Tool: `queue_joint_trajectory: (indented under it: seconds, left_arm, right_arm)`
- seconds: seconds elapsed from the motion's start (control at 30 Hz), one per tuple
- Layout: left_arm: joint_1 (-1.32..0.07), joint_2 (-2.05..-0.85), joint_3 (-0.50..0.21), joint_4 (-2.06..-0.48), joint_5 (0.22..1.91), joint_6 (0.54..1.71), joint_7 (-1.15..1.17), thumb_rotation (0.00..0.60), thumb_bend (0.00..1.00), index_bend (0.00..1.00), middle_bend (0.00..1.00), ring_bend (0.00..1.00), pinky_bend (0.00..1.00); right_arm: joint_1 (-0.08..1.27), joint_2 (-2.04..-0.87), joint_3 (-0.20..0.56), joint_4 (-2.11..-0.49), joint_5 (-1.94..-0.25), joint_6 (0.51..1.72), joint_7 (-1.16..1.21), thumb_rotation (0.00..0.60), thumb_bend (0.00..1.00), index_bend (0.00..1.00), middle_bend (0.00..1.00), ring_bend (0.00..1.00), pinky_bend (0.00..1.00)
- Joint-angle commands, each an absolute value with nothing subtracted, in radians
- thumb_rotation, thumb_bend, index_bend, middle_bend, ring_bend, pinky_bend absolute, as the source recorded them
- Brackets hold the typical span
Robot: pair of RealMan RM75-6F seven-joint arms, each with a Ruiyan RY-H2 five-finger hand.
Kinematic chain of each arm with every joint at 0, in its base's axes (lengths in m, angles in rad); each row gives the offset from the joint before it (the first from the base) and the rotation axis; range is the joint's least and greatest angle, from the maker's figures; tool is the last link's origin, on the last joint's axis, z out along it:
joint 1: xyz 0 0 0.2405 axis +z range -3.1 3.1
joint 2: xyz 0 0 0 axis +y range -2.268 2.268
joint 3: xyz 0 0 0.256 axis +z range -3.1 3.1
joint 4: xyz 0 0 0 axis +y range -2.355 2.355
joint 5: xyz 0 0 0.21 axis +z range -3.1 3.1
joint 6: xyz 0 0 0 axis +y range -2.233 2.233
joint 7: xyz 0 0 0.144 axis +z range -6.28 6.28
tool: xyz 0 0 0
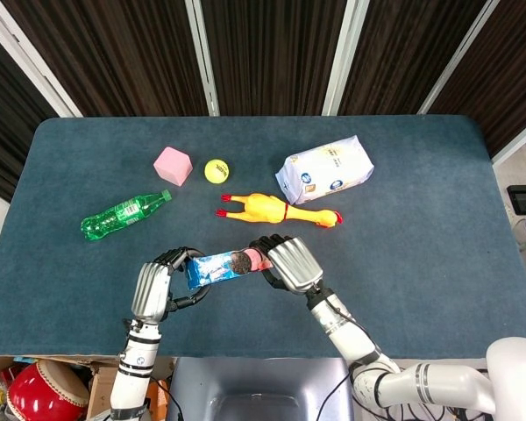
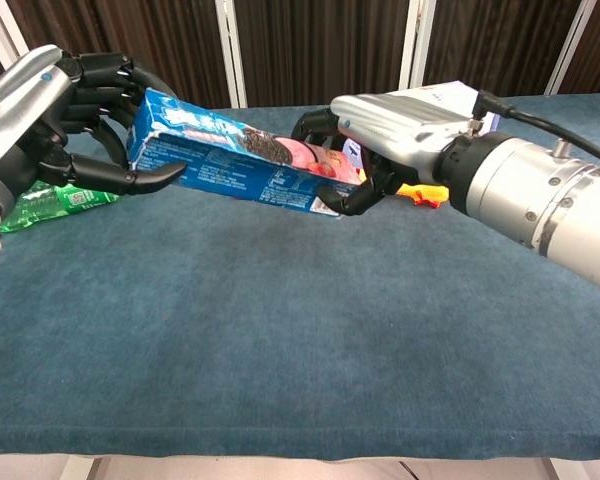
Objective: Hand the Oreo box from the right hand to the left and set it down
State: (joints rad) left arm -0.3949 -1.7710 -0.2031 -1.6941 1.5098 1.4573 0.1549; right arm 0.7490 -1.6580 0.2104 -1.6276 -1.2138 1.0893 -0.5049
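The blue Oreo box point(image 1: 219, 266) point(image 2: 235, 155) hangs above the table's front, tilted between both hands, its left end higher. My right hand point(image 1: 285, 265) point(image 2: 380, 135) grips its right end, with fingers wrapped around it. My left hand point(image 1: 158, 285) point(image 2: 55, 120) has curled its fingers over the box's left end, with the thumb across its near side. Both hands hold the box at once.
On the blue table point(image 1: 421, 228) lie a green bottle point(image 1: 123, 216) at the left, a pink cube point(image 1: 173, 165), a yellow ball point(image 1: 216, 170), a rubber chicken point(image 1: 276, 210) and a white bag point(image 1: 326, 168) behind the hands.
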Motion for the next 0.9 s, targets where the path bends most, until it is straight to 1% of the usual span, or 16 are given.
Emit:
queue_joint_trajectory:
  seconds: [0.03,0.17,0.23,0.3,0.37,0.4,0.43,0.47,0.5,0.63,0.73,0.9]
  left_arm:
    - [-0.396,-1.776,-0.202,-1.684,1.520,1.467,0.158,0.600,0.28,0.66,0.72,0.61,0.61]
    - [-0.397,-1.779,-0.200,-1.663,1.543,1.485,0.161,0.600,0.28,0.68,0.74,0.63,0.64]
    - [-0.397,-1.773,-0.200,-1.662,1.545,1.487,0.156,0.600,0.28,0.69,0.75,0.64,0.64]
    - [-0.398,-1.763,-0.203,-1.663,1.546,1.486,0.154,0.600,0.28,0.69,0.75,0.64,0.65]
    - [-0.398,-1.752,-0.205,-1.663,1.546,1.486,0.156,0.600,0.28,0.69,0.76,0.64,0.65]
    - [-0.399,-1.746,-0.205,-1.664,1.547,1.485,0.157,0.600,0.28,0.70,0.76,0.64,0.65]
    - [-0.399,-1.738,-0.204,-1.664,1.549,1.482,0.157,0.600,0.28,0.70,0.76,0.64,0.66]
    - [-0.399,-1.725,-0.203,-1.664,1.550,1.479,0.157,0.600,0.28,0.70,0.76,0.64,0.66]
    - [-0.400,-1.712,-0.203,-1.664,1.551,1.476,0.157,0.600,0.28,0.70,0.76,0.65,0.66]
    - [-0.396,-1.639,-0.213,-1.649,1.550,1.471,0.149,0.600,0.28,0.71,0.77,0.65,0.66]
    - [-0.389,-1.562,-0.229,-1.635,1.531,1.460,0.110,0.600,0.28,0.71,0.77,0.65,0.67]
    - [-0.370,-1.443,-0.253,-1.593,1.479,1.438,0.025,0.600,0.28,0.71,0.77,0.65,0.66]
  right_arm:
    - [0.748,-1.656,0.210,-1.627,-1.215,1.090,-0.500,0.600,1.00,0.66,0.56,0.62,0.55]
    - [0.747,-1.651,0.207,-1.619,-1.237,1.100,-0.480,0.600,1.00,0.66,0.56,0.62,0.55]
    - [0.744,-1.648,0.203,-1.608,-1.262,1.107,-0.454,0.600,1.00,0.64,0.56,0.61,0.55]
    - [0.741,-1.641,0.200,-1.601,-1.274,1.105,-0.429,0.600,1.00,0.59,0.56,0.58,0.55]
    - [0.740,-1.630,0.198,-1.601,-1.278,1.099,-0.412,0.600,0.99,0.52,0.53,0.53,0.52]
    - [0.739,-1.624,0.198,-1.602,-1.279,1.097,-0.404,0.600,0.96,0.47,0.50,0.49,0.50]
    - [0.737,-1.618,0.198,-1.602,-1.281,1.096,-0.397,0.600,0.90,0.41,0.45,0.43,0.49]
    - [0.735,-1.608,0.197,-1.605,-1.284,1.095,-0.389,0.600,0.86,0.38,0.42,0.39,0.48]
    - [0.732,-1.599,0.195,-1.609,-1.287,1.096,-0.383,0.600,0.80,0.32,0.37,0.33,0.48]
    - [0.714,-1.542,0.183,-1.636,-1.309,1.101,-0.356,0.600,0.64,0.15,0.22,0.17,0.43]
    - [0.694,-1.486,0.172,-1.663,-1.339,1.116,-0.327,0.600,0.62,0.11,0.19,0.14,0.42]
    - [0.659,-1.402,0.149,-1.688,-1.401,1.149,-0.269,0.600,0.62,0.11,0.18,0.13,0.42]
